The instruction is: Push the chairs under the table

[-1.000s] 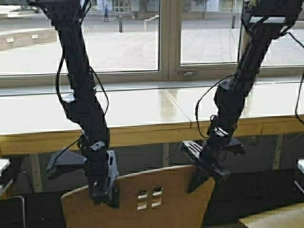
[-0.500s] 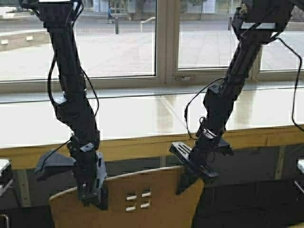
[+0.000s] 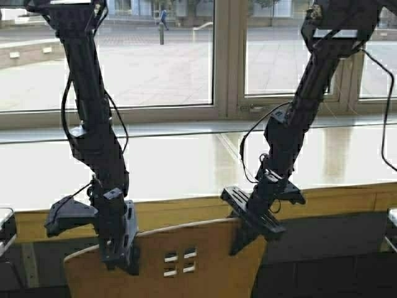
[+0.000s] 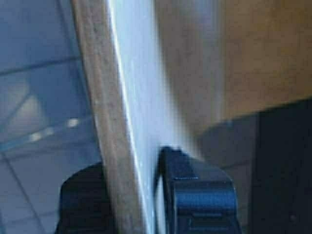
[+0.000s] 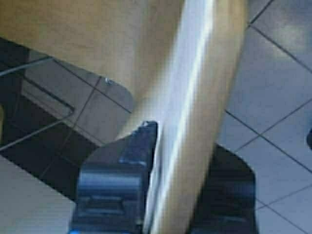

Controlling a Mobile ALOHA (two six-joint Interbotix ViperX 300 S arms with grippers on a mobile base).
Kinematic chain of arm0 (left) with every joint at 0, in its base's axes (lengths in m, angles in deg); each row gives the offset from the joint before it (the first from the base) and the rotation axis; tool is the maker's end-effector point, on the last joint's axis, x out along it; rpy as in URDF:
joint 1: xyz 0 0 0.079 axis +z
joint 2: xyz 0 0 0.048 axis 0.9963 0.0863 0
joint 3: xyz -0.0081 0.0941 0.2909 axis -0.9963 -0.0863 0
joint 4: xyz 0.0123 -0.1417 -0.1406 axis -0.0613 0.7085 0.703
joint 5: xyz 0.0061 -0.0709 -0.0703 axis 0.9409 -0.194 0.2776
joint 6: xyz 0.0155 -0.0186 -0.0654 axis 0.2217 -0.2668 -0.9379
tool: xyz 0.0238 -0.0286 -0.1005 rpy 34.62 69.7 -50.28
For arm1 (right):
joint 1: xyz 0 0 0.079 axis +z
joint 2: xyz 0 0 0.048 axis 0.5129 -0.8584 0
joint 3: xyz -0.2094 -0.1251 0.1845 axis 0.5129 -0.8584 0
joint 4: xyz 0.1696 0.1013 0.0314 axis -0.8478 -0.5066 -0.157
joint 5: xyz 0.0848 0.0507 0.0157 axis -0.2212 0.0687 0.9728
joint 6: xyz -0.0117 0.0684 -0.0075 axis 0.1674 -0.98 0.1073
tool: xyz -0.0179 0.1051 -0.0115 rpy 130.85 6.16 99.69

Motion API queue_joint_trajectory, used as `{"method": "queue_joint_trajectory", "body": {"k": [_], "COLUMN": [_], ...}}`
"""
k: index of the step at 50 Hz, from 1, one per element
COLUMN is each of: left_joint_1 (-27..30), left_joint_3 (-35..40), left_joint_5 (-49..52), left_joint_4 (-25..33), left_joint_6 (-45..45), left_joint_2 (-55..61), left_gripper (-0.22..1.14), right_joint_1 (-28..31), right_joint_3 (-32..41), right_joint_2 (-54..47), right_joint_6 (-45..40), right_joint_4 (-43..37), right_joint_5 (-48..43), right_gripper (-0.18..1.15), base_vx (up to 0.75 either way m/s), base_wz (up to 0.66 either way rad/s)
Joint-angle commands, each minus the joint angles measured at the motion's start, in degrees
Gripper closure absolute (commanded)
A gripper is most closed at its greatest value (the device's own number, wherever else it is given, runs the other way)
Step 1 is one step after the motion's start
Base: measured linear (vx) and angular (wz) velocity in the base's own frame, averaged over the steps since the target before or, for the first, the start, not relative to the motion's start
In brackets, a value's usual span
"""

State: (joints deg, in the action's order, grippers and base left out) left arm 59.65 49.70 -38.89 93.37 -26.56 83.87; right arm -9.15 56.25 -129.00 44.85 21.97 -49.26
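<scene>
A light tan plywood chair point(image 3: 186, 261) with four small square cutouts stands at the bottom middle of the high view, its back facing me. My left gripper point(image 3: 121, 257) is shut on the left top edge of the chair back point(image 4: 122, 146). My right gripper point(image 3: 243, 239) is shut on the right top edge of the chair back point(image 5: 195, 136). The long light-wood table point(image 3: 186, 167) with its thick yellowish front edge point(image 3: 180, 210) lies just beyond the chair. The chair's seat and legs are hidden below the high view.
Large windows point(image 3: 149, 56) run behind the table and look onto a paved square. Dark objects sit at the far left edge point(image 3: 5, 226) and the far right edge point(image 3: 391, 226). Grey floor tiles point(image 5: 278, 122) show in the right wrist view.
The robot has driven forward with the chair held in both grippers; the table front edge has dropped in the high view and now sits close above the chair back. The scene also shifted sideways.
</scene>
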Motion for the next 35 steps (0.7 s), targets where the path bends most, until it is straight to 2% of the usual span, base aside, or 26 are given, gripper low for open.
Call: {"method": "queue_joint_trajectory", "body": {"k": [1, 25, 35], "left_joint_1": [4.8, 6.6, 6.6], "left_joint_3": [2.6, 3.0, 2.8], "left_joint_5": [-1.9, -2.1, -1.8], "left_joint_4": [-1.5, -1.7, -4.6], "left_joint_6": [5.8, 9.6, 9.6], "left_joint_2": [0.3, 0.3, -1.4], "left_gripper": [0.88, 0.88, 0.89], "right_joint_1": [0.7, 0.8, 0.8], "right_joint_3": [0.1, -2.1, -2.3], "right_joint_2": [-2.2, -2.3, -1.1], "right_joint_6": [5.4, 5.5, 5.5], "right_joint_4": [3.9, 7.2, 7.3], "right_joint_5": [-1.4, -5.0, -5.0], "right_gripper": [0.92, 0.92, 0.92], "base_vx": [0.26, 0.22, 0.1], "base_wz": [0.11, 0.05, 0.03]}}
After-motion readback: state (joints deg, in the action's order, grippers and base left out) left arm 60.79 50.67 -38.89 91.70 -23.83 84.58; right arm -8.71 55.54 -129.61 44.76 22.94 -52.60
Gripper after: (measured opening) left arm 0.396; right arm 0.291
